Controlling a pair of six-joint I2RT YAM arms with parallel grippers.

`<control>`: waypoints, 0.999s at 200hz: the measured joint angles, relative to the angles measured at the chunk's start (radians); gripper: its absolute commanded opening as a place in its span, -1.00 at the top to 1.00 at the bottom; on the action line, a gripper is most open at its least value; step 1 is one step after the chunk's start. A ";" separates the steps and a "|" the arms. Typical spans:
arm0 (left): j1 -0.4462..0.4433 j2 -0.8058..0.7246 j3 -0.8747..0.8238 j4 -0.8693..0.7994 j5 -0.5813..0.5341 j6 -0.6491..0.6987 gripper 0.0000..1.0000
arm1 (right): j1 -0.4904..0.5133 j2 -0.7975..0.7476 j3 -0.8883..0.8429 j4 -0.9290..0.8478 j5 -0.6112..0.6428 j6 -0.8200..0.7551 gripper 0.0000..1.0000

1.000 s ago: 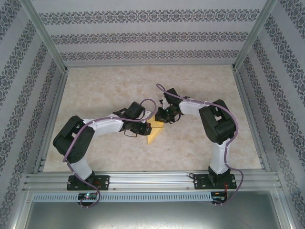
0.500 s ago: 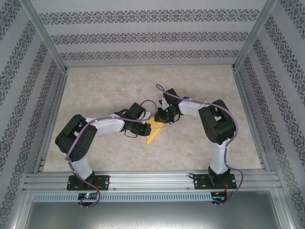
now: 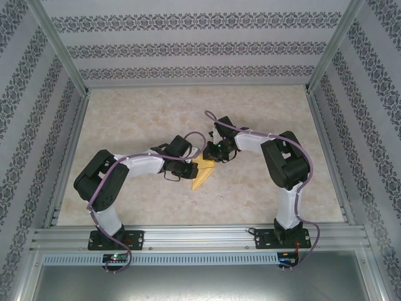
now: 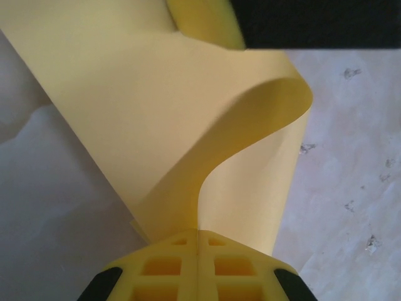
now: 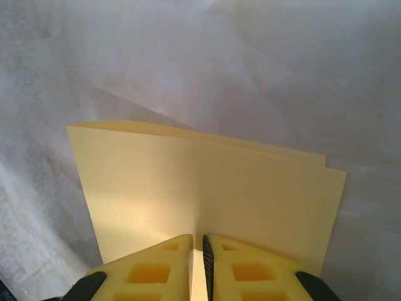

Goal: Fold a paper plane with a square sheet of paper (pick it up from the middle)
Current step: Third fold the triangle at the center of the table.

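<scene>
Paper: the sheet of paper (image 3: 203,175) is at the middle of the table (image 3: 263,194), between the two claws. It is no longer a flat square. The top view shows a narrow yellow wedge with its free tip pointing toward 7 o'clock.

Left claw: the left claw (image 4: 198,237) comes at the paper from 9 o'clock. Its jaws are pressed fully together, pinching an edge of the paper with no gap visible. From the pinch, one layer runs flat toward 11 o'clock and a loose flap bows up and over toward 2 o'clock.

Right claw: the right claw (image 5: 197,243) comes in from 1 o'clock. Its jaws are almost closed, with only a thin slit between them, and the paper's near edge sits in that slit. Two stacked layers show at the far edge, slightly offset at 2 o'clock.

Other: a black part (image 4: 313,22) crosses the left wrist view at 1 o'clock, just over the curled flap. I cannot tell what it is.

Step in hand (judgement): mid-fold. A first fold is in, and a flap is being brought over but is not creased flat.

Progress (judgement): early to middle. There is no dart shape yet.

Next move calls for (judgement): one claw pins the layers while the other lays the bowed flap down, edges aligned, and presses along the crease.

Risk (judgement): the offset layers could set a skewed crease.
</scene>
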 measured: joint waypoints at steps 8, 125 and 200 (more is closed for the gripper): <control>0.000 0.008 0.000 0.000 0.000 -0.003 0.96 | 0.000 0.000 0.000 0.000 0.000 0.000 0.69; 0.001 0.013 -0.011 0.021 0.015 -0.029 0.94 | 0.000 -0.013 -0.014 0.013 0.000 0.024 0.68; 0.001 0.013 -0.011 0.021 0.024 -0.029 0.93 | -0.036 -0.315 -0.187 0.142 0.008 0.132 0.76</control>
